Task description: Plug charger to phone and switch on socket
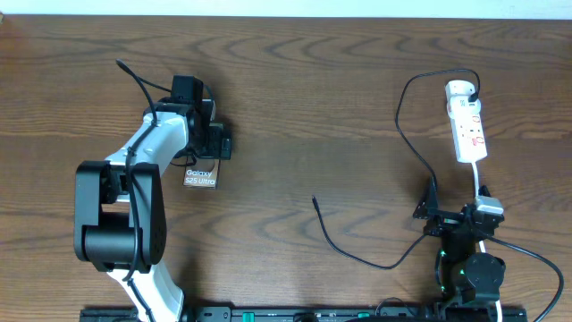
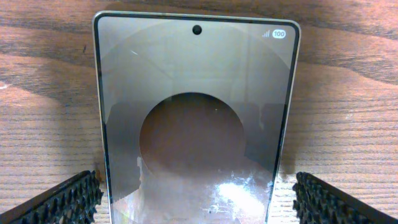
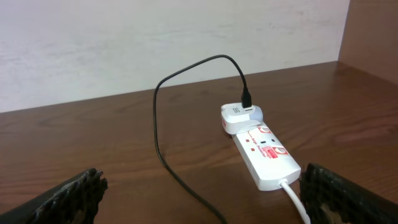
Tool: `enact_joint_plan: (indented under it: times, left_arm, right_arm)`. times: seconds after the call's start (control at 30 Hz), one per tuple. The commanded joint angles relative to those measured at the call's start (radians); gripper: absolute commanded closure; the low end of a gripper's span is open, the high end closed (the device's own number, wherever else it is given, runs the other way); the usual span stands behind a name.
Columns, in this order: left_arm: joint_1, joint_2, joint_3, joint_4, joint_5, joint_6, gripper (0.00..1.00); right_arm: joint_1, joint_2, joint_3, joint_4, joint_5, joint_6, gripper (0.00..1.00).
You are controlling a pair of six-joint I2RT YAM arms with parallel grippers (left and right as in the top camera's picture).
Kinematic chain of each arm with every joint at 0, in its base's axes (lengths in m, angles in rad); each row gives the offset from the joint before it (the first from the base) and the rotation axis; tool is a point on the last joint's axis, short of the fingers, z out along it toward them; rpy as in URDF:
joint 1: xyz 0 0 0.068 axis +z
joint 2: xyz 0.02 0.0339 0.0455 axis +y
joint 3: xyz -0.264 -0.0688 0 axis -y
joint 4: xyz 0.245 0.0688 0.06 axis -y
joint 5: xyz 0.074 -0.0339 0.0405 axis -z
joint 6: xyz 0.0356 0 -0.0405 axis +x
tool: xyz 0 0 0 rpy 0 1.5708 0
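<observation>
the phone [image 2: 198, 93] lies flat on the tabletop [image 1: 295, 107] at 9 o'clock, between the left fingers [image 2: 71, 202], which are spread wide on either side and not gripping it. the socket [image 1: 466, 125] lies at 2 o'clock. the charger [image 3: 155, 124] runs from a white adapter [image 3: 241, 117] at its 12 o'clock end, and its free tip lies near the centre, well apart from the phone. the right fingers [image 3: 348, 196] are wide and empty at 4 o'clock.

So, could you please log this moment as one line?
left pincer open, flanking phone | right pincer open, facing socket | charger in socket, tip not in phone
</observation>
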Motion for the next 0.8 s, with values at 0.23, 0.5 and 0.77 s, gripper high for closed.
enact_joint_plan:
  times: [0.23,0.5,0.77]
  left_arm:
    - [0.003,0.014,0.010,-0.003,-0.037,0.040,0.02]
    - [0.003,0.014,0.010,-0.008,-0.062,0.040,0.02]
    - [0.003,0.014,0.005,-0.006,-0.061,0.040,0.02]
  right_arm:
    - [-0.004,-0.004,-0.001,-0.003,-0.002,-0.010,0.01]
    - [-0.004,-0.004,-0.001,-0.003,-0.002,-0.010,0.01]
    - [-0.004,-0.004,-0.001,-0.003,-0.002,-0.010,0.01]
